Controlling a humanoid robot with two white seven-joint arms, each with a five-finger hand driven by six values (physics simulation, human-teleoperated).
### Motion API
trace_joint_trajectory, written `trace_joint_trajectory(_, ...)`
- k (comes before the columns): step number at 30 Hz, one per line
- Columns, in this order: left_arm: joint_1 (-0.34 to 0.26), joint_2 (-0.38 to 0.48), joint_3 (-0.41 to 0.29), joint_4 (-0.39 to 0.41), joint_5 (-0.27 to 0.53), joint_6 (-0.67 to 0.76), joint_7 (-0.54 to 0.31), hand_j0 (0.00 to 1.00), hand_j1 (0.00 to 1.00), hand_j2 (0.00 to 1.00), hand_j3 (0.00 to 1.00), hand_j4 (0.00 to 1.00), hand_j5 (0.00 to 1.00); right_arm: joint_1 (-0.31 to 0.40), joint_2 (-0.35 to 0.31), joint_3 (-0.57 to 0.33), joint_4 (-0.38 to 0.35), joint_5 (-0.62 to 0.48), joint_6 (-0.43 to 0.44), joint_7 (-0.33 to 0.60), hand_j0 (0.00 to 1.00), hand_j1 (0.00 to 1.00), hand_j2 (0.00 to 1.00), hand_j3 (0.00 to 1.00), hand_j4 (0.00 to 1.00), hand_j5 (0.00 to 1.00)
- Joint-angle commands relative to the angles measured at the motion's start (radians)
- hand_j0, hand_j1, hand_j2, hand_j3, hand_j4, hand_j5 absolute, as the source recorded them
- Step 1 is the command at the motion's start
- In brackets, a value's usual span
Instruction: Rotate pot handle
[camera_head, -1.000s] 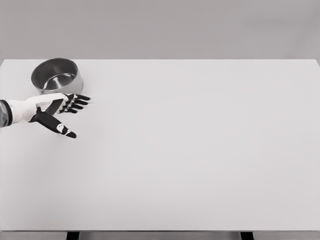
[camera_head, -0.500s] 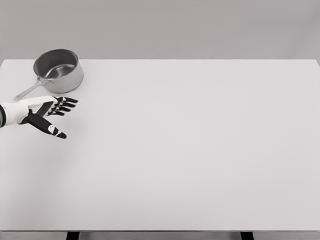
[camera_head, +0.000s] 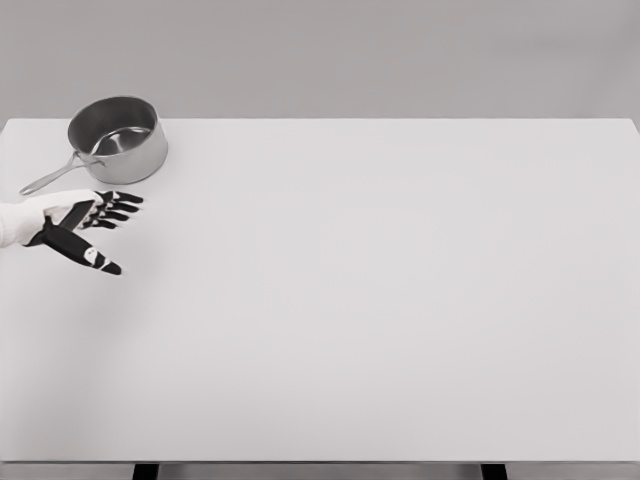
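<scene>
head view — left hand (camera_head: 75, 218) spread open, holding nothing, just below the pot (camera_head: 118, 138) handle (camera_head: 55, 174).

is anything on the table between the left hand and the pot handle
Nothing visible. The left hand, fingers spread and empty, sits just in front of the pot handle, with only bare table between them.
</scene>
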Motion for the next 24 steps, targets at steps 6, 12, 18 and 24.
trace_joint_trajectory(6,-0.005,0.012,-0.002,0.087,-0.052,-0.007,0.000,1.00,1.00,1.00,1.00,1.00,1.00,0.000,0.000,0.000,0.001,0.000,0.000,0.000,1.00,1.00,1.00,1.00,1.00,1.00)
trace_joint_trajectory(12,-0.006,0.012,0.008,0.117,-0.086,-0.008,0.000,1.00,1.00,1.00,1.00,1.00,1.00,0.000,0.000,0.000,0.000,0.000,0.000,0.000,1.00,1.00,1.00,1.00,1.00,1.00)
trace_joint_trajectory(18,-0.031,0.012,0.004,0.125,-0.103,-0.008,0.000,1.00,1.00,1.00,1.00,1.00,1.00,0.000,0.000,0.000,0.001,0.000,0.000,0.000,1.00,1.00,1.00,1.00,1.00,1.00)
trace_joint_trajectory(24,-0.051,0.010,-0.004,0.157,-0.139,-0.008,0.000,1.00,1.00,1.00,1.00,1.00,1.00,0.000,0.000,0.000,0.000,0.000,0.000,0.000,1.00,1.00,1.00,1.00,1.00,1.00)
